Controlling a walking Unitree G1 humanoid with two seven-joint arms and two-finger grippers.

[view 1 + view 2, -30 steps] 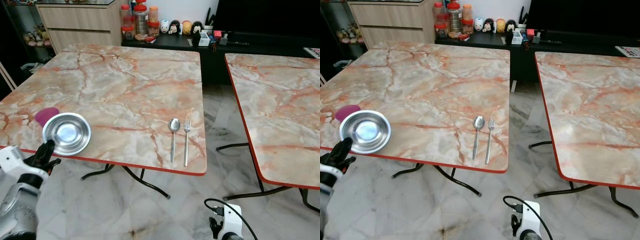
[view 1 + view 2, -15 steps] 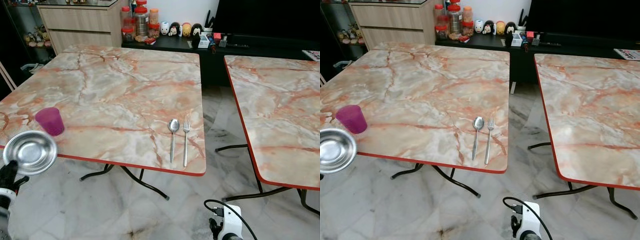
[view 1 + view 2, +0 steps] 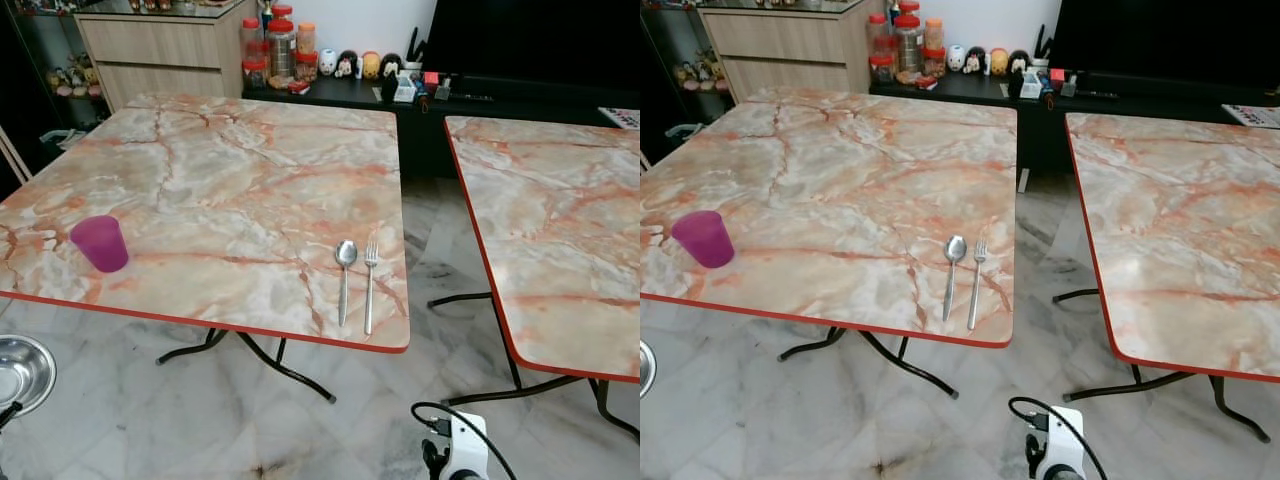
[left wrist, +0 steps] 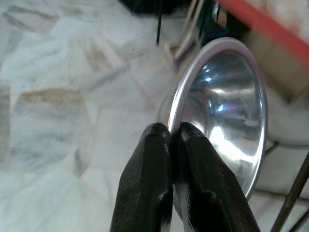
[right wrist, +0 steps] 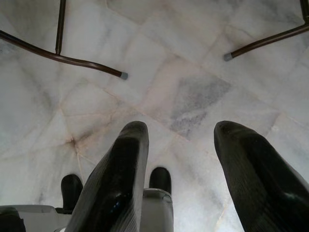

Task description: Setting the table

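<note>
Your left gripper (image 4: 175,140) has its two black fingers pressed together on the thin rim of a shiny round stainless-steel bowl (image 4: 227,111), one finger on the outer wall and one just inside the lip. The bowl stands tilted almost on edge beyond the fingertips, its polished hollow facing toward the wrist. From the head camera the same bowl (image 3: 20,370) sits low at your left side, below the level of the red-edged, marble-patterned table top (image 3: 250,190) and off its near edge, over the pale marble floor (image 3: 200,420). On that table, well beyond the fingers, stand a small magenta plastic cup (image 3: 100,243) near the left edge, and a steel spoon (image 3: 345,275) and steel fork (image 3: 369,285) lying side by side near the front right corner. Your right gripper (image 5: 181,159) hangs idle above the floor, fingers spread apart and holding nothing. The likely trouble is the grip: only a narrow strip of smooth rim lies between the fingers, so the bowl could pivot or slip out and drop to the hard floor. Raising it could also knock its rim against the table's edge. How deep the fingers bite is hard to judge, since the wrist picture is close and slightly blurred.
</note>
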